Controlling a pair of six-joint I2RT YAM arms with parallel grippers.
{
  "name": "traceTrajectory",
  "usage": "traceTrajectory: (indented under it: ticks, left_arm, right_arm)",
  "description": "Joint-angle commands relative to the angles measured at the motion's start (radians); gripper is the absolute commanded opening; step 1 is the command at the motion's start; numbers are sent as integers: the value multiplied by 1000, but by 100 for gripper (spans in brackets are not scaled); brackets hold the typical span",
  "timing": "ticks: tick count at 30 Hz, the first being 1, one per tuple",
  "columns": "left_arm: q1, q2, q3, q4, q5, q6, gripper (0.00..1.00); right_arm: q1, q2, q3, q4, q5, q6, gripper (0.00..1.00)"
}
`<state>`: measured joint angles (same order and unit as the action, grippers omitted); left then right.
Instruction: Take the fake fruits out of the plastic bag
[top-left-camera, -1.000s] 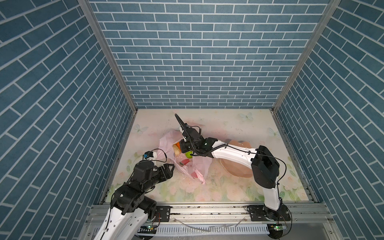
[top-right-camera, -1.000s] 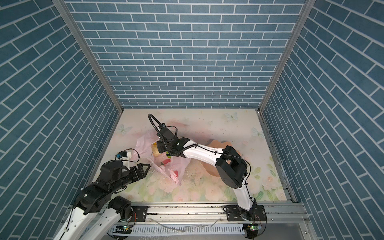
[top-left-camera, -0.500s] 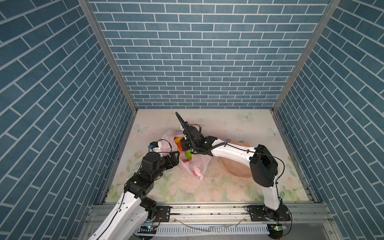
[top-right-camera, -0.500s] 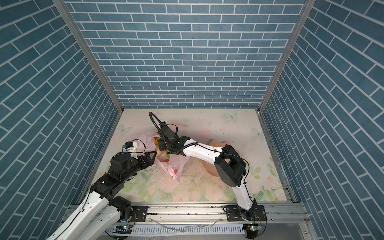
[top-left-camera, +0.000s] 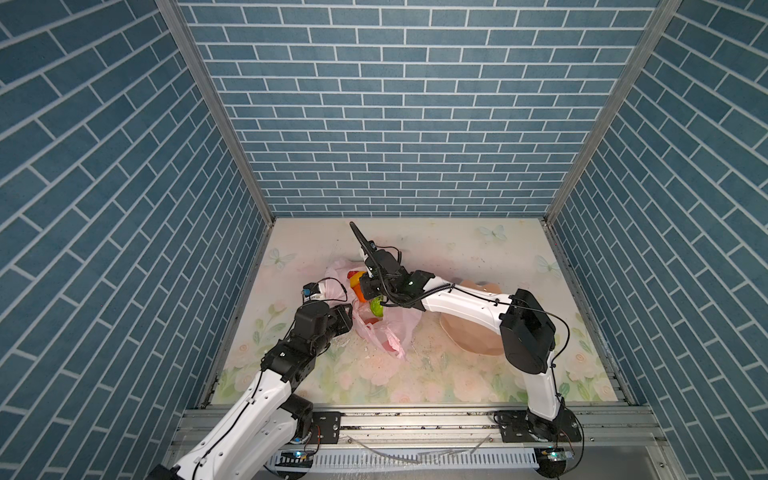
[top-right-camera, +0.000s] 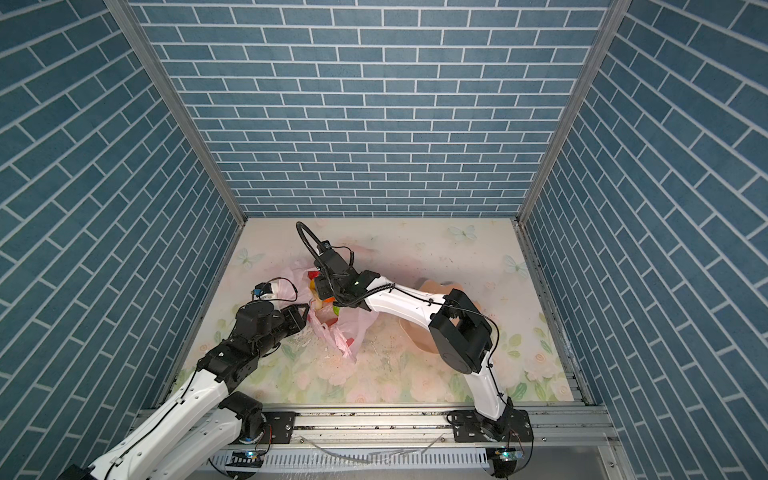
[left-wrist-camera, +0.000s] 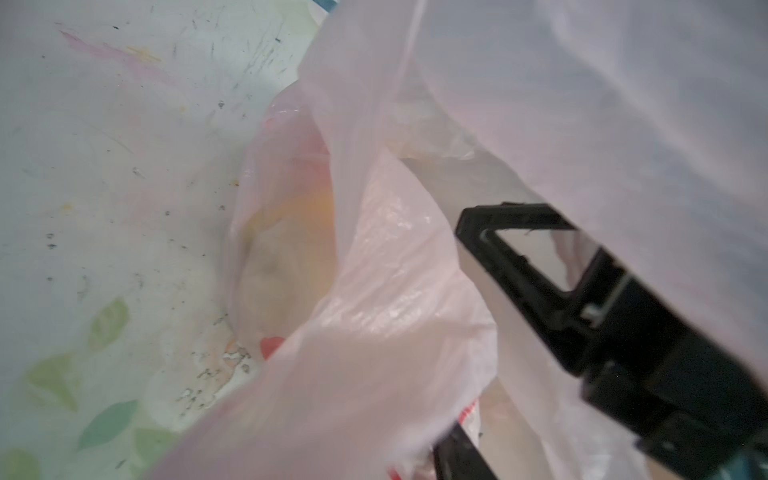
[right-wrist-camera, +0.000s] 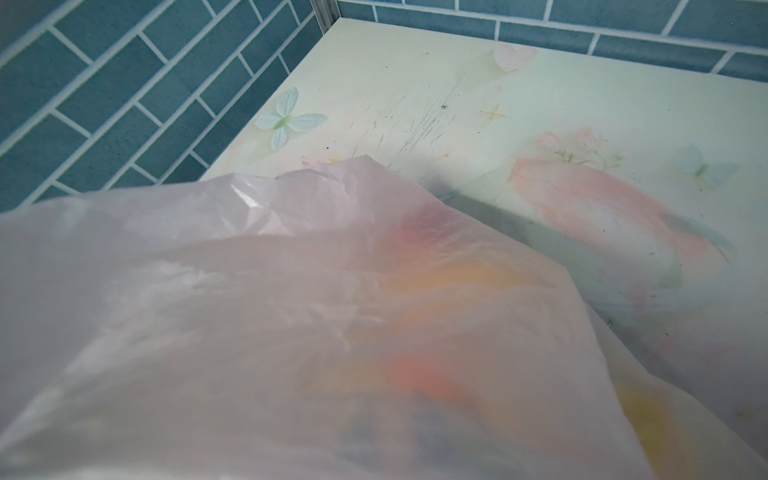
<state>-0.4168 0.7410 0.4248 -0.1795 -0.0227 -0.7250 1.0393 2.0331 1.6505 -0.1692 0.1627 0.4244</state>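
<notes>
The fake fruits (top-left-camera: 376, 306) lie inside the plastic bag (top-left-camera: 392, 332), none out yet. Left gripper (top-left-camera: 348, 312) straddles its film, jaws apart; right gripper's (top-left-camera: 368, 291) jaws are hidden.

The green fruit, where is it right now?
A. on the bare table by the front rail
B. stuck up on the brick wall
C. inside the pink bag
C: in both top views the green fruit sits in the open mouth of the bag, with the pink plastic all around it.
</notes>
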Motion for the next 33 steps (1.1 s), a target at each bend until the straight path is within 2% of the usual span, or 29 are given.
traceTrajectory:
  ticks: [1, 9, 24, 29, 33]
  left_arm:
    - [-1, 22, -40, 38, -77, -7, 37]
    - [-1, 7, -116, -19, -95, -86, 31]
    - [-1, -279, -242, -248, -120, -203, 31]
    - [-1, -349, -209, -299, -80, -205, 41]
    - [-2, -424, -136, -412, -57, -195, 56]
  right_arm:
    - [-4, 4, 43, -27, 81, -71, 18]
    - [-34, -25, -27, -11, 147, -95, 17]
    - [-185, -108, -140, 9, 188, -131, 17]
    - [-178, -111, -89, -50, 62, -104, 21]
    - [-150, -131, -80, -80, 1, -83, 28]
